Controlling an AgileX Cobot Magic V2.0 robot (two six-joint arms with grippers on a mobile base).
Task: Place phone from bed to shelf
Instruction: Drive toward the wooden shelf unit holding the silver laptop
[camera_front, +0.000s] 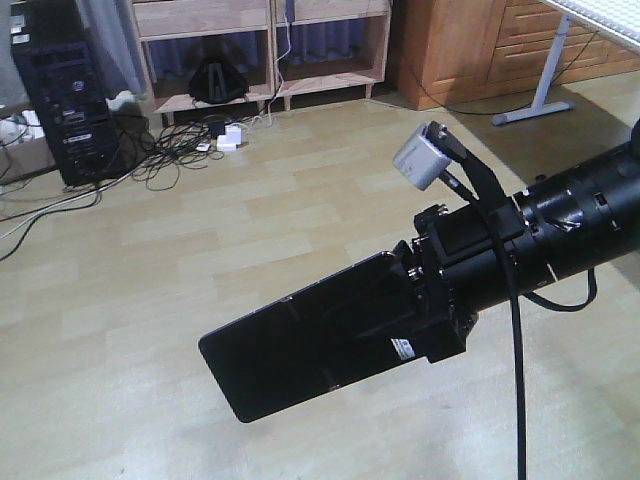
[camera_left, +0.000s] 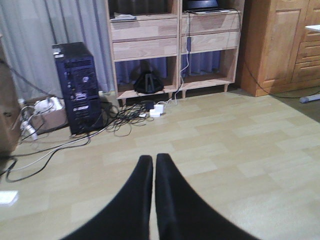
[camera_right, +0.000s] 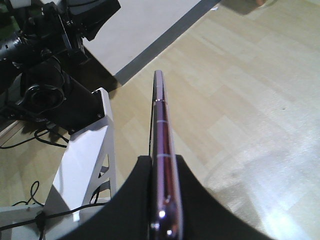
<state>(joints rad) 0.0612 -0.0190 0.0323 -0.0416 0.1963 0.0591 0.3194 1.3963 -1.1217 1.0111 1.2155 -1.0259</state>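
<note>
Light here is dull and cool; the left wrist view is the dimmest, soft and grainy, with the left gripper a blurred black mass at the lens; in the front view the floor carries a pale sheen; the right wrist view bleaches out at its lower right corner, and the phone glints along its edge.
</note>
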